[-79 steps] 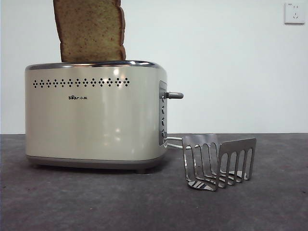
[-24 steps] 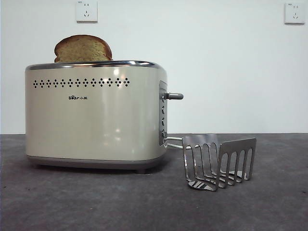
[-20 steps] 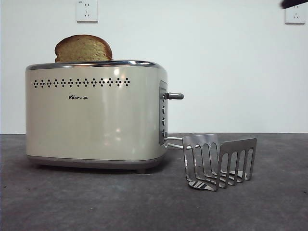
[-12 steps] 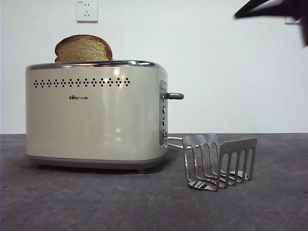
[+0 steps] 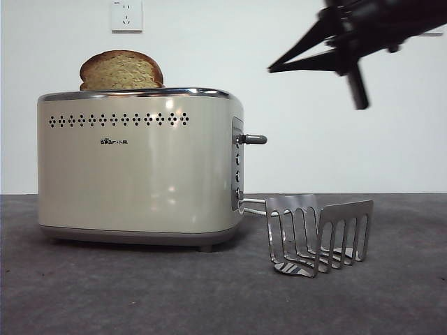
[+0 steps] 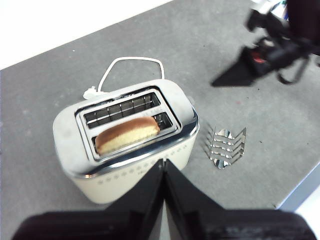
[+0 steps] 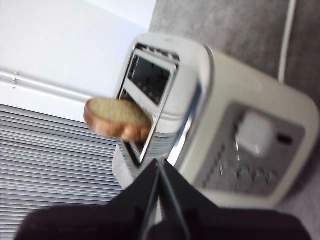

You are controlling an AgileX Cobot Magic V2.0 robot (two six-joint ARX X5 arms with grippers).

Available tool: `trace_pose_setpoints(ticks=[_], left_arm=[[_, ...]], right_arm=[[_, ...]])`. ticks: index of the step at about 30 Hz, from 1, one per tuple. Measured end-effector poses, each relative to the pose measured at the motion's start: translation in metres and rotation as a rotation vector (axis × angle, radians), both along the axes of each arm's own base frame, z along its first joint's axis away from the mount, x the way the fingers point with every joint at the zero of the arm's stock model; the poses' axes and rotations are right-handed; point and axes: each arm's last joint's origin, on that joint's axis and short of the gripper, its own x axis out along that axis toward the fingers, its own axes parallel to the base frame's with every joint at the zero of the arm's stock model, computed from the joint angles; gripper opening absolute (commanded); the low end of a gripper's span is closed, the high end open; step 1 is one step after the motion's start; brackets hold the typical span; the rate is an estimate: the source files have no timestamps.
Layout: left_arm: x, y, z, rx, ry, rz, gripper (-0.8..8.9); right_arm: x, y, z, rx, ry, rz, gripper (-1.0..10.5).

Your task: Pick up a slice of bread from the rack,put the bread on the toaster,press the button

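High at the toaster's [image 5: 140, 164] lever end, right gripper [image 5: 274, 69] with jaws pressed together and empty points toward the button [image 5: 253, 139], which lies below and slightly toaster-ward; bread [image 5: 121, 70] already sits in the slot, left gripper [image 6: 164, 167] likewise closed, farther off.

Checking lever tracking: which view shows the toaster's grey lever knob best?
Front view: the short grey-metal lever knob sticks out in clean side profile from the cream boxy toaster. Right wrist view shows it end-on, blurred. In the left wrist view it's barely visible.
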Motion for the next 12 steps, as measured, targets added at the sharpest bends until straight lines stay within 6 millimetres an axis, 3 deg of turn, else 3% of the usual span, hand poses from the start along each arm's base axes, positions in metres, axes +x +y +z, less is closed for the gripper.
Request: trace_pose_setpoints(ticks=[6,12], left_arm=[[-0.016,0.008,-0.02,0.014,0.026,0.0,-0.08],[-0.025,0.014,-0.04,0.024,0.064,0.019,-0.08]], right_arm=[[0.025,0.012,-0.01,-0.07,0.09,-0.006,-0.1],[0.03,0.012,-0.03,-0.169,0.136,-0.029,-0.1]])
